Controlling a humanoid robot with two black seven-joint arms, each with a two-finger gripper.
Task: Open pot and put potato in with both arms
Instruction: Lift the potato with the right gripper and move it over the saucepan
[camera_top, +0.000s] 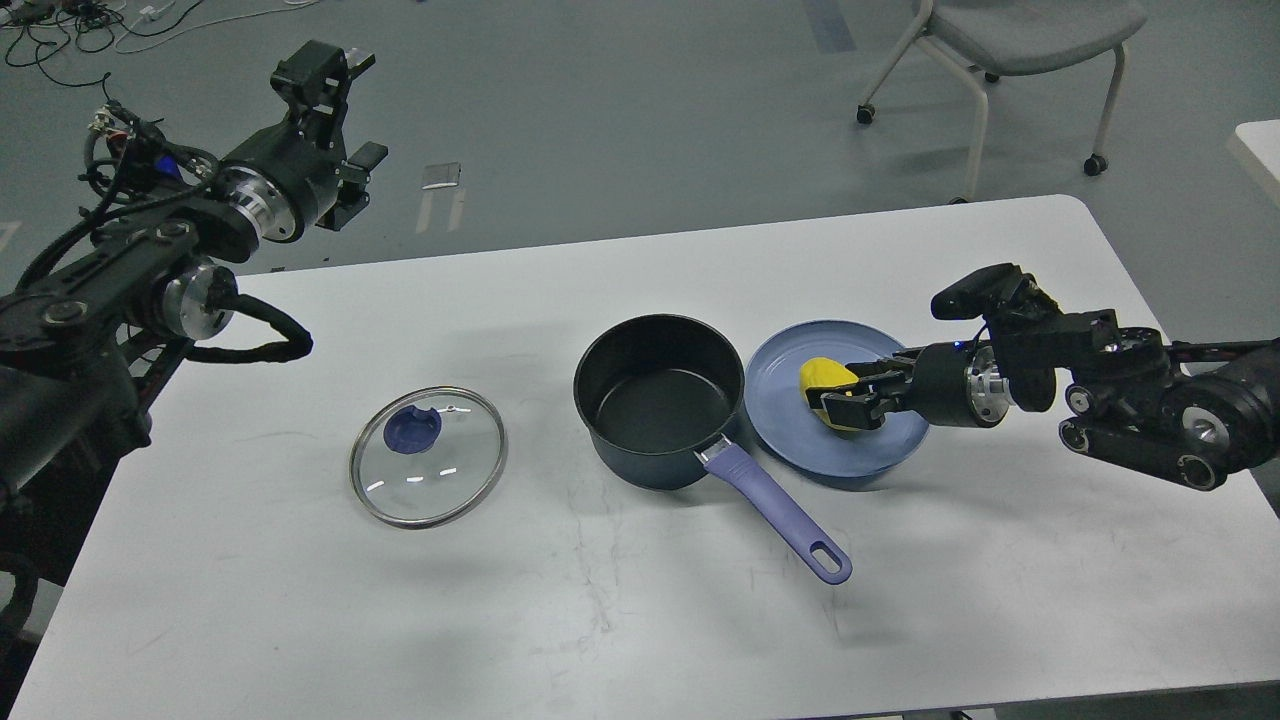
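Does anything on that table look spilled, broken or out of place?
Nothing stands out. The glass lid lies flat on the table, apart from the open, empty pot. The right gripper is closed around the potato on the blue plate. No spills show.

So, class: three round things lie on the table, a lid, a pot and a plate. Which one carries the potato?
The blue plate, rightmost of the three. The yellow potato lies on it, the right gripper closed around it. The pot is empty; the glass lid lies flat, leftmost.

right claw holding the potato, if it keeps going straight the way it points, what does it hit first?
Hard to say: the right claw, shut on the potato over the blue plate, points left, with the pot beyond. Height and any downward tilt are unclear; it might meet the plate or the pot's near wall first, or pass over the rim.
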